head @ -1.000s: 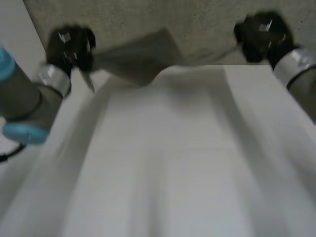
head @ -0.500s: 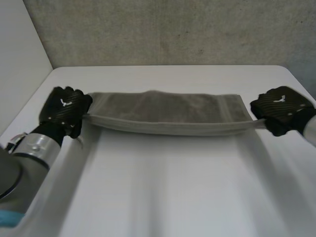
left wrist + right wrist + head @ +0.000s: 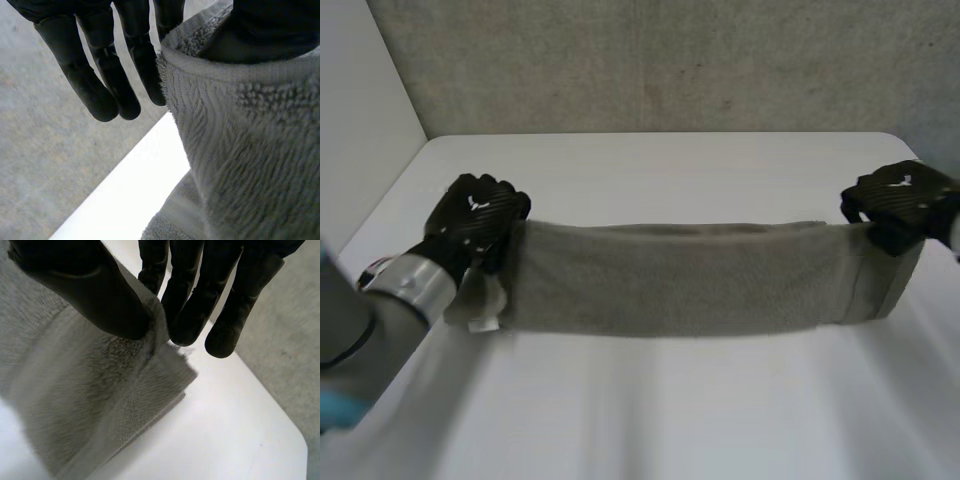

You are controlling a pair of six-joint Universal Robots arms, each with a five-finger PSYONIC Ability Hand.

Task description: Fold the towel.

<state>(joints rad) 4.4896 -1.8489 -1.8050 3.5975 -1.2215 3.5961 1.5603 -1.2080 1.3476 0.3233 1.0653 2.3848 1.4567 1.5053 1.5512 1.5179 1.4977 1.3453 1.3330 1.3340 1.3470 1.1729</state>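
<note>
place: robot test lab | signs: bare white table [image 3: 660, 400] against a rough grey concrete wall [image 3: 670, 60] | plain white side panel [image 3: 360, 130] | grey robot arm [image 3: 350, 335]

The towel [image 3: 680, 280] hangs over the table [image 3: 650, 160], stretched between the left hand [image 3: 480, 215] and the right hand [image 3: 900, 200].

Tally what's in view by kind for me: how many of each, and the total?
towel: 1, grey, pinched at each end
hands: 2, black, left hand and right hand
table: 1, white
Total: 4
</note>
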